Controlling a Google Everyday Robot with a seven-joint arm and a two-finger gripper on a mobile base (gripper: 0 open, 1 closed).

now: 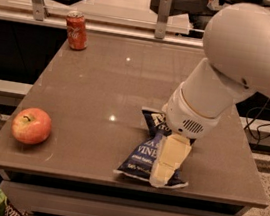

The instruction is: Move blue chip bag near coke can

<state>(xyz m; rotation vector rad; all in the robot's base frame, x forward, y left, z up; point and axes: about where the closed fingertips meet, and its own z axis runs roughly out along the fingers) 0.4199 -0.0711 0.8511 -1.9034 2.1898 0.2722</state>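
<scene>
The blue chip bag (pixel 142 154) lies flat near the table's front edge, right of centre, its black top band pointing to the back. The coke can (pixel 77 30) stands upright at the table's far left corner, well away from the bag. My gripper (pixel 168 159) hangs from the large white arm and sits over the right part of the bag, hiding that side of it.
A red-yellow apple (pixel 31 125) sits at the front left of the brown table (pixel 123 83). A counter with metal posts (pixel 162 15) runs behind the table. The table's front edge is just below the bag.
</scene>
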